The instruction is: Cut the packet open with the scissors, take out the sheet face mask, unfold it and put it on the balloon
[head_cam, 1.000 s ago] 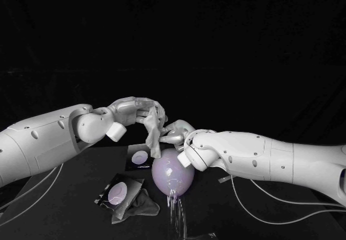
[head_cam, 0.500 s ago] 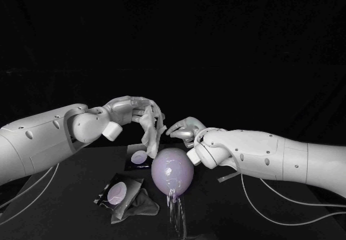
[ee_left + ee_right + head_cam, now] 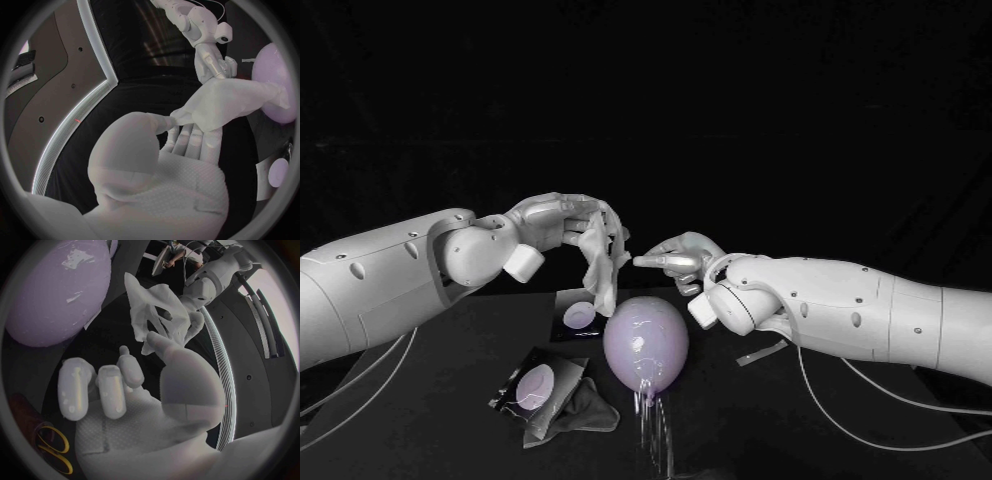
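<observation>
Now the left hand [image 3: 560, 225] pinches the sheet face mask [image 3: 603, 272] by its upper edge, and it hangs crumpled just over the balloon [image 3: 646, 340] resting on the bench [image 3: 444, 420]. The right hand [image 3: 678, 258] holds nothing, its fingers loosely bent, just beside the mask. The packet [image 3: 538, 385] lies near the balloon. The right wrist view shows the yellow-handled scissors [image 3: 53, 450].
</observation>
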